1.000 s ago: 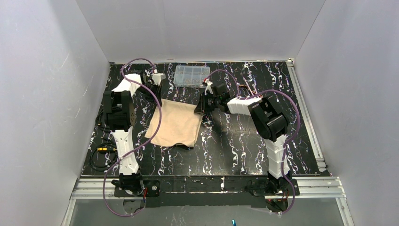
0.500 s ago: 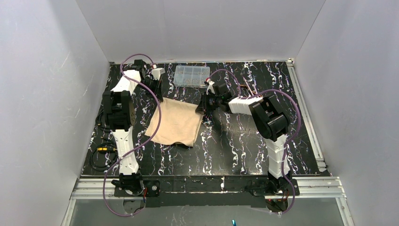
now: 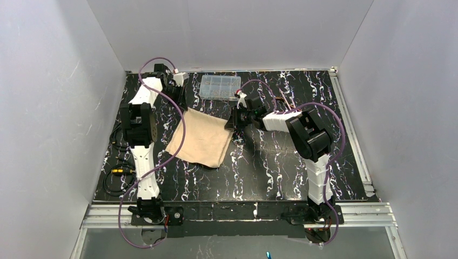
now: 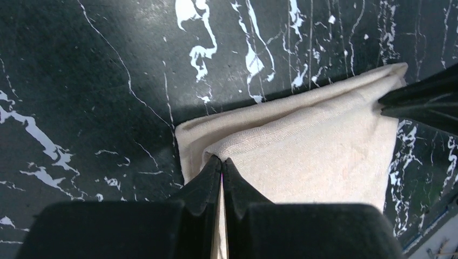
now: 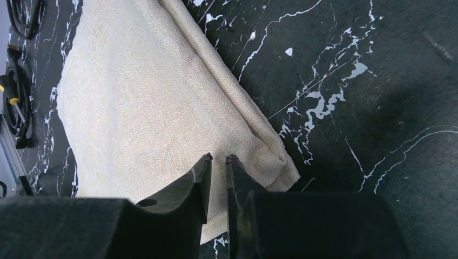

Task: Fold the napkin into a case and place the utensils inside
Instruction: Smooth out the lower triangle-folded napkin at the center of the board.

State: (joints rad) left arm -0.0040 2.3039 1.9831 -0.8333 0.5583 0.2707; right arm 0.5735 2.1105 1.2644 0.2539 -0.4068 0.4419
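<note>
The beige napkin (image 3: 201, 139) lies folded in layers on the black marbled table (image 3: 281, 167), skewed like a diamond. My left gripper (image 3: 181, 103) is at its far left corner. In the left wrist view the left gripper (image 4: 222, 161) is shut, pinching a fold of the napkin (image 4: 313, 156). My right gripper (image 3: 232, 120) is at the far right corner. In the right wrist view the right gripper (image 5: 217, 158) stands with its jaws a narrow slit apart over the napkin (image 5: 146, 102), cloth filling the slit. I cannot make out the utensils.
A clear plastic compartment box (image 3: 220, 86) sits at the far edge behind the napkin. The left arm's purple cable (image 3: 182, 135) hangs across the cloth. Black cables (image 3: 116, 175) lie at the table's left edge. White walls enclose three sides.
My left gripper has moved toward the far edge, dragging the napkin's left corner with it. The cloth now lies more skewed. The right gripper has hardly moved.
</note>
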